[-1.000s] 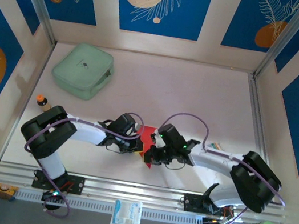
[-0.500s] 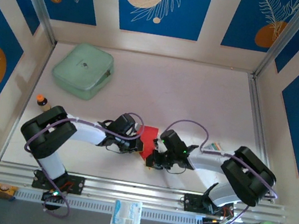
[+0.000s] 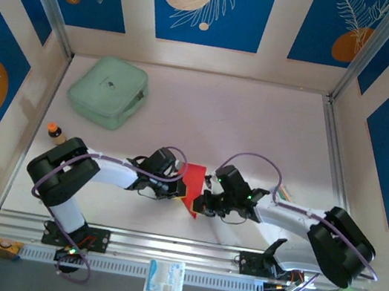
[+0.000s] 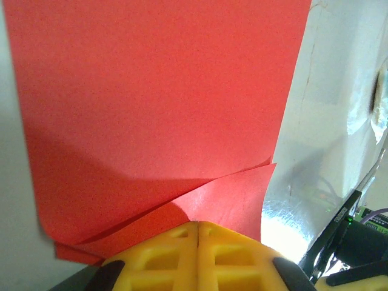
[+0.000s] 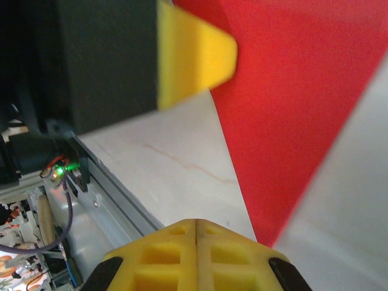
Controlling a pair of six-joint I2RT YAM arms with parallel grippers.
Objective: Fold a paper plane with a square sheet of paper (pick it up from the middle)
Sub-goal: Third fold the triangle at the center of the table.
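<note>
Two robot arms meet over a pale table (image 3: 258,126), near its front edge, with a square sheet of paper (image 3: 193,178) lying between their wrists. The paper is bright red and already creased: from above it reads as a folded shape narrowing to a point aimed at the arm bases.

The left gripper (image 4: 198,245) has its yellow fingers pressed together with no gap. In its wrist view they sit at the edge of the red sheet, where an upper layer lifts slightly off the layer beneath. Whether paper is pinched between them or only pressed down cannot be told.

The right gripper (image 5: 195,245) is also fully closed and holds nothing. It hovers over bare table just beside the paper's pointed tip. One fingertip (image 5: 200,57) of the left gripper shows beyond it, resting against the red surface.

The sheet looks very light, thin and floppy. It would likely slide on the smooth tabletop, buckle if pushed from one side, and keep any crease pressed into it. Crumpling or an unwanted fold seems the main risk, more so than tearing.

A good hold is probably along the middle, on the doubled fold where the layers stiffen each other. The lifted flap gives a finger an edge to slip under while the other gripper pins the paper flat.
</note>
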